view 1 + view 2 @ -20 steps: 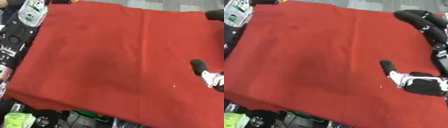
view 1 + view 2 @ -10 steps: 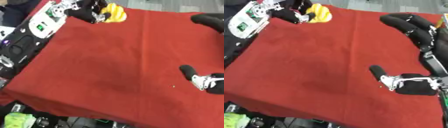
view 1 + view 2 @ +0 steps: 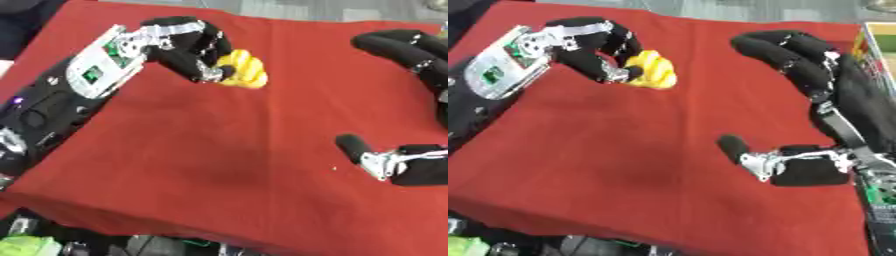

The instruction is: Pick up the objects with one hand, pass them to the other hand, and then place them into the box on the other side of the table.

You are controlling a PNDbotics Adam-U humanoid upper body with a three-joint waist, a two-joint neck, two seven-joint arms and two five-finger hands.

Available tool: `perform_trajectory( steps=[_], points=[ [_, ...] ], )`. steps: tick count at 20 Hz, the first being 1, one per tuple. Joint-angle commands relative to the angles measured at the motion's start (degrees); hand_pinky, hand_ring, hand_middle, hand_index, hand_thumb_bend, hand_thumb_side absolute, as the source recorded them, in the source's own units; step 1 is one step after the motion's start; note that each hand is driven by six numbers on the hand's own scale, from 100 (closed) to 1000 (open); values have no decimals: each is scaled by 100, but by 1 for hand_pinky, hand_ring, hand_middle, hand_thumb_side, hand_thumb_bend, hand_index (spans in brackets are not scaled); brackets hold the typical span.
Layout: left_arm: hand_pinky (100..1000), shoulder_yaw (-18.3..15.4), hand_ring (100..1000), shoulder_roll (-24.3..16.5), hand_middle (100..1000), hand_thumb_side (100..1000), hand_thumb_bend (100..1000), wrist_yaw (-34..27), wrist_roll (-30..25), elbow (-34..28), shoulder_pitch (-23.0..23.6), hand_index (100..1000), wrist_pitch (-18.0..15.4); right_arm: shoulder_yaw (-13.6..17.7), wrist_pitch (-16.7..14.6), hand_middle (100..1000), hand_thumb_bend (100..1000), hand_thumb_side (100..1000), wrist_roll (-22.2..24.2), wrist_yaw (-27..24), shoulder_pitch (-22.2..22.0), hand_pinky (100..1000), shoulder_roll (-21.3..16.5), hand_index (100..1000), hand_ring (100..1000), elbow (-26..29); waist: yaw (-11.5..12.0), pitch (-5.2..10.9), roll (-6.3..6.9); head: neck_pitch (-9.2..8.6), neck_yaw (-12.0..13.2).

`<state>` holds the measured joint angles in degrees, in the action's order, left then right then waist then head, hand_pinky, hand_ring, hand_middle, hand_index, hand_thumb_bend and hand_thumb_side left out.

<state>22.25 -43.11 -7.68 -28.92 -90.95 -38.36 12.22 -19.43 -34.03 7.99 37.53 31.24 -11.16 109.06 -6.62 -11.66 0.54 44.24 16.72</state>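
Left hand (image 3: 188, 47) curled round yellow object (image 3: 243, 70); right hand (image 3: 815, 100) spread open (red cloth (image 3: 219, 150) beneath).

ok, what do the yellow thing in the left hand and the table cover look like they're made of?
Yellow object: lobed, with a slight shine, looks like soft plastic or foam; can't tell which. The left hand is curled round it. Red cover: woven cloth by the look, matte, with soft creases and an edge draping over the table front.
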Motion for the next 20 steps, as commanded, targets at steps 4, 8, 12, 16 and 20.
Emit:
perform_trajectory(
  steps=[4,8,12,16,20],
  points=[
    [619,119,499,86,485,217,228,-248,-110,-269,-213,641,108,-56,-53,818,382,472,47,-14,97,828,-41,940,798,-14,18,169,5,-69,-374],
    [621,239,498,201,483,217,230,-467,-124,-411,-324,640,229,-100,-80,818,366,479,86,-38,109,825,-35,938,794,-60,42,163,-14,-214,-556],
    [620,330,497,315,483,219,232,-634,-160,-586,-428,640,321,-119,-99,814,367,478,117,-44,112,821,-31,927,787,-93,63,165,-31,-330,-691],
    [620,410,497,413,482,219,234,-780,-194,-733,-511,640,419,-138,-115,807,366,477,144,-45,111,815,-29,917,779,-137,79,180,-35,-399,-740],
    [621,538,497,512,482,219,233,-912,-276,-858,-595,640,527,-161,-133,798,363,478,169,-24,107,812,-26,908,773,-183,90,213,-26,-400,-730]
  ],
)
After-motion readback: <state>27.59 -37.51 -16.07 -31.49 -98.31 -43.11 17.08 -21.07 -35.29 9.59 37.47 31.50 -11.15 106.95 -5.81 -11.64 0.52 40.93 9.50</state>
